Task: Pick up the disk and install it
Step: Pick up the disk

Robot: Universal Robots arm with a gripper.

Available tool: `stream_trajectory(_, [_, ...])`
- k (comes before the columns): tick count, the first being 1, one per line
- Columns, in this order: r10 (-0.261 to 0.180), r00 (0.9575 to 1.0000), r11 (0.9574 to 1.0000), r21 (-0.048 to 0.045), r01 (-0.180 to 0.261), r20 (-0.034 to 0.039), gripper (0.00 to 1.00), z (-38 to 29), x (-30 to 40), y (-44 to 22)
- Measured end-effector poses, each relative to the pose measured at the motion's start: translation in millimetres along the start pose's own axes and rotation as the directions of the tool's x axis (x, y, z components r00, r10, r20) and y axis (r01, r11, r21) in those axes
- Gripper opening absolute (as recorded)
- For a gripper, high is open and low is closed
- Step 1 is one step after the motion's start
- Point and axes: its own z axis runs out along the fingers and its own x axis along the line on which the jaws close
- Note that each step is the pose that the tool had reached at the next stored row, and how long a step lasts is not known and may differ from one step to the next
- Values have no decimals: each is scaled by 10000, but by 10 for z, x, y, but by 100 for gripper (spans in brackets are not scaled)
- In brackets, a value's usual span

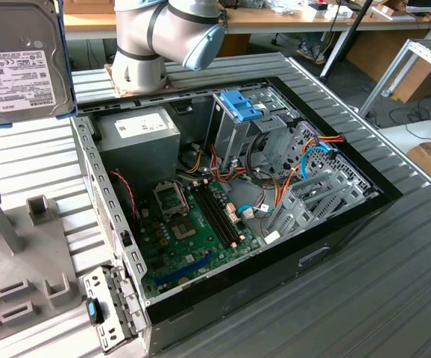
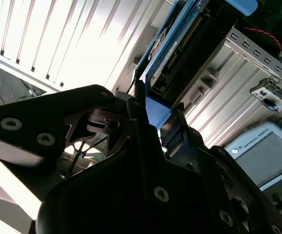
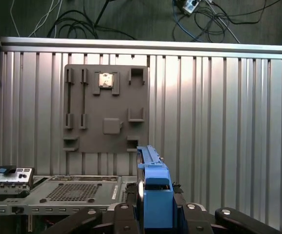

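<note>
The disk (image 1: pixel 21 63), silver-grey with a white printed label and blue rails, hangs in the air at the exterior view's upper left, above the ribbed table and to the left of the open computer case (image 1: pixel 350 224). In the second wrist view the disk (image 2: pixel 172 53) shows edge-on, and my gripper (image 2: pixel 158 119) is shut on its blue end. The first wrist view shows the same blue rail of the disk (image 3: pixel 155 190) clamped between the black fingers (image 3: pixel 126 214) of my gripper (image 3: pixel 156 217).
Inside the case stand a metal drive cage with a blue latch (image 1: pixel 239 104), a grey power-supply box (image 1: pixel 137 127) and the green motherboard (image 1: pixel 193 231). A grey fixture plate (image 1: pixel 14 261) lies at the exterior view's left. A small metal bracket (image 1: pixel 107 309) sits by the case's near corner.
</note>
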Motion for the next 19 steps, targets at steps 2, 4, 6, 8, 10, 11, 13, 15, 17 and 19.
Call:
stream_trajectory(2, [0,10000,10000,0,0,-1,36,-1,0,-64])
stream_trajectory(4, [-2,10000,10000,0,2,0,36,-2,-1,-108])
stream_trajectory(6, [-7,10000,10000,0,7,0,36,-3,-2,-163])
stream_trajectory(8, [-12,10000,10000,-1,12,-1,36,-4,-2,-179])
stream_trajectory(10, [-11,10000,10000,-1,11,-1,36,-4,-2,-180])
stream_trajectory(11, [-12,10000,10000,0,12,0,36,-3,-2,-182])
stream_trajectory(13, [-12,10000,10000,0,12,0,36,-3,-2,-183])
stream_trajectory(15, [-12,10000,10000,0,12,0,36,-3,-2,-184])
stream_trajectory(17, [-12,10000,10000,-1,12,-1,36,-4,-2,-185])
stream_trajectory(19, [-11,10000,10000,0,11,0,36,-3,-2,-185])
